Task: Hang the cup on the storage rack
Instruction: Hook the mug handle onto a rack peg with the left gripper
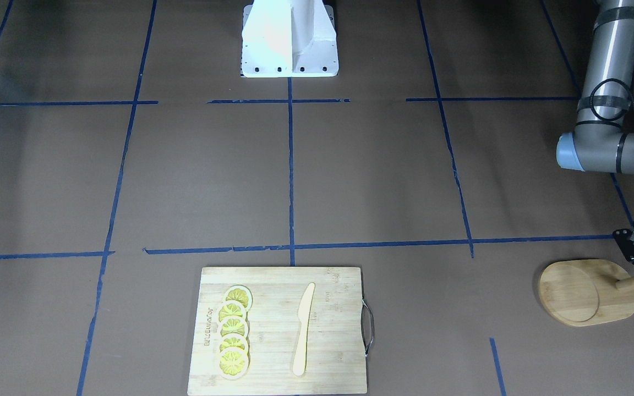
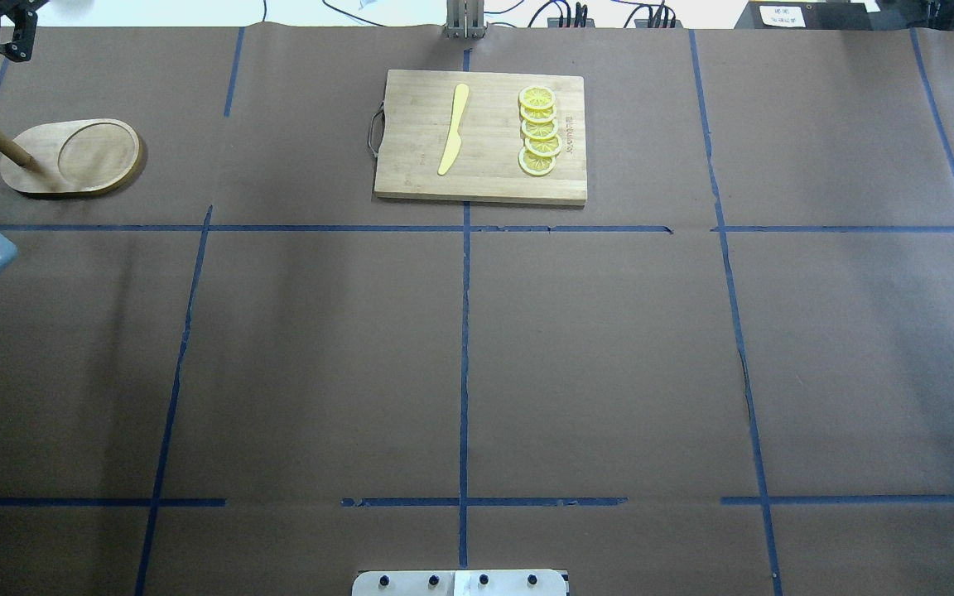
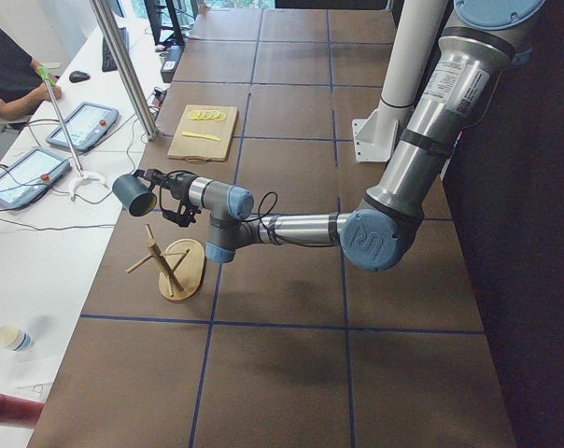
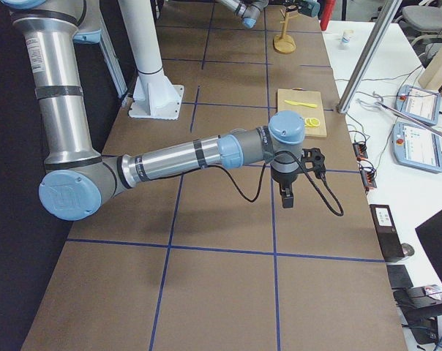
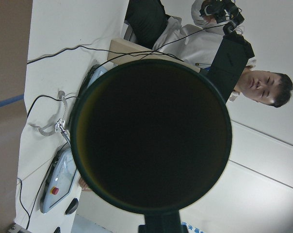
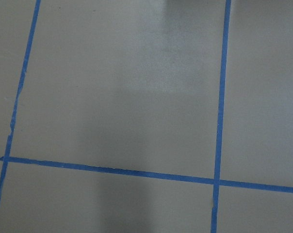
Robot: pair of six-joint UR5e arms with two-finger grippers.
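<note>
The cup (image 5: pixel 151 138) hangs above storage rack (image 3: pixel 184 271), near table (image 3: pixel 282 373) edge.

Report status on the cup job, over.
Left gripper shut on cup, held high beside storage rack, not hung. Right gripper far off, open and empty. Nothing seen in the way.

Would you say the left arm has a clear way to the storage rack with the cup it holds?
Probably yes: the left gripper holds the cup close above the storage rack, and nothing shows between the cup and the rack's pegs.
</note>
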